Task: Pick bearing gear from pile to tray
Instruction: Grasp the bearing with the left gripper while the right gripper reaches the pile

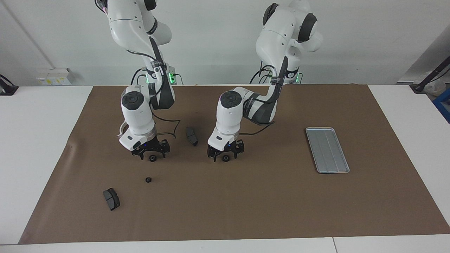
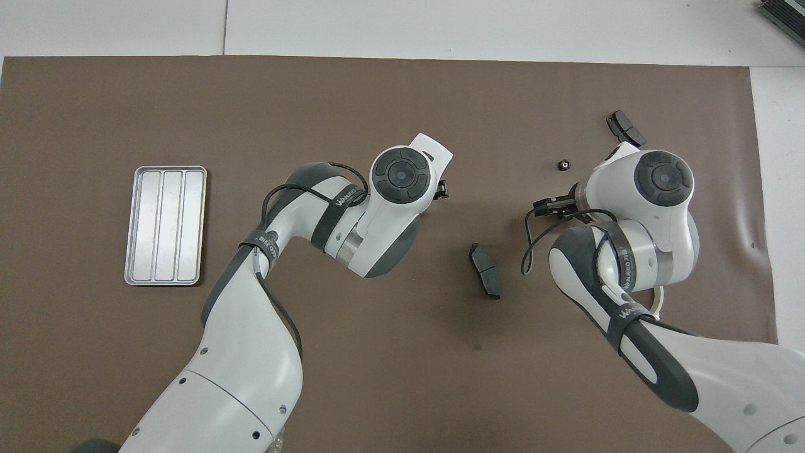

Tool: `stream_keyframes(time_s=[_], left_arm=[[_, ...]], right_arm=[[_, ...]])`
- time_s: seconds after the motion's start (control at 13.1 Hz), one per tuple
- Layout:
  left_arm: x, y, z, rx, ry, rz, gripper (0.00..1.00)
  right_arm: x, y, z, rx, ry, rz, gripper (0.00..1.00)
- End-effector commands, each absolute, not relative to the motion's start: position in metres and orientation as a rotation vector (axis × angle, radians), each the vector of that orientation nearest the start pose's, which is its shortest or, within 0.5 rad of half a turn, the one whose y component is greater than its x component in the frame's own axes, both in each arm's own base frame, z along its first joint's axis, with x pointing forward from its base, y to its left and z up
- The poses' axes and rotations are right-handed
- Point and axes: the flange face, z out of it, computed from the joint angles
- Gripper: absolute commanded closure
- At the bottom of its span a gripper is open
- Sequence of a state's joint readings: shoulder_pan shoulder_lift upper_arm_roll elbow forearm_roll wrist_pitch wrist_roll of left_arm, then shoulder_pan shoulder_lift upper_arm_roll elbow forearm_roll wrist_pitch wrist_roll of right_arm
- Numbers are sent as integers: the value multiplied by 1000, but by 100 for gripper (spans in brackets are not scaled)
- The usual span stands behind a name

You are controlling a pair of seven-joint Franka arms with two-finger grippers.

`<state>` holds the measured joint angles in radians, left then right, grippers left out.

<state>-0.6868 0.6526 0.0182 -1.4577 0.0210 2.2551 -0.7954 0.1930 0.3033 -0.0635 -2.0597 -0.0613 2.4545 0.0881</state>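
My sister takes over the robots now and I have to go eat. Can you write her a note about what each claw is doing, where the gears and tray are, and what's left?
Left gripper: down at the mat, fingers open around a black gear.
Right gripper: down at the mat too, open around another gear.
A third gear lies loose, farther from the robots than the right gripper.
Two dark pads: one between the arms, one farther out at the right arm's end.
The tray sits at the left arm's end with nothing in it.
Done: nothing delivered yet. Left: close, lift, carry all three gears to the tray.
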Motion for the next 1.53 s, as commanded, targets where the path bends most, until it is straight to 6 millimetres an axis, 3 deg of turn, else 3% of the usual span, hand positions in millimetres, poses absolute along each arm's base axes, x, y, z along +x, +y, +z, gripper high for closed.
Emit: stream_keyframes(time_s=[0.0,0.15,0.23,0.38,0.46,0.61,0.69,0.99,1.07,1.22,1.38,1.45], left_arm=[[565,-450,312,-3189,-150,-231,0],[561,-449,304,-3184,-129,-218,0],[560,-449,301,-3185,-128,-220,0],[558,-450,299,-3183,-123,-216,9],[557,-451,300,-3185,-113,-218,13],[556,-452,299,-3184,-111,-213,32],[557,-451,299,-3183,-113,-214,41],[556,-452,300,-3182,-104,-209,73],[556,-452,300,-3181,-104,-208,83],[558,-449,301,-3175,-64,-199,98],[569,-438,311,-3159,-87,-184,100],[584,-422,325,-3167,-112,-186,100]], right_arm=[[582,72,288,-3162,-160,-185,0],[581,72,287,-3163,-158,-183,3],[581,72,287,-3163,-158,-183,17],[581,71,287,-3163,-148,-180,61],[581,71,287,-3163,-141,-183,76],[582,71,288,-3163,-136,-185,96],[582,71,290,-3162,-131,-188,100],[585,78,304,-3153,-122,-221,100],[587,83,310,-3146,-114,-237,100],[590,114,321,-3111,-99,-268,100],[595,134,329,-3082,-90,-289,100],[594,143,329,-3077,-90,-287,100]])
